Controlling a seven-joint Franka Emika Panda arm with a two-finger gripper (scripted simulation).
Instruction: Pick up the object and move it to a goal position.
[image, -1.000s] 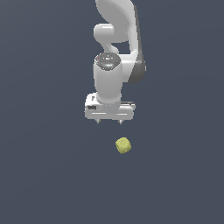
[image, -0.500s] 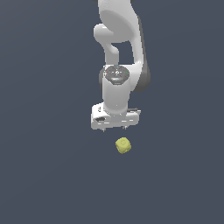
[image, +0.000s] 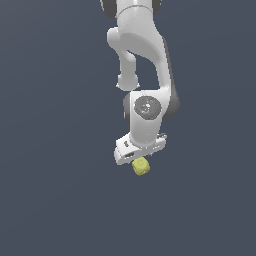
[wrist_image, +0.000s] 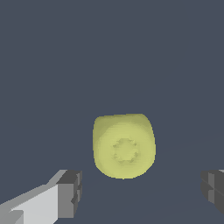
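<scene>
Yellow-green cube (wrist_image: 124, 146) between pincer (wrist_image: 142, 192) fingers

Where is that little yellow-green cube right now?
In the exterior view the small pale yellow-green cube with rounded corners sits just below the white claw, near the picture's middle. The wrist view shows it between the open dark fingertips, untouched.

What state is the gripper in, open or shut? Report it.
Open. In the wrist view the gripper has its two fingertips spread wide, with bare gaps on both sides of the cube; neither touches it.
</scene>
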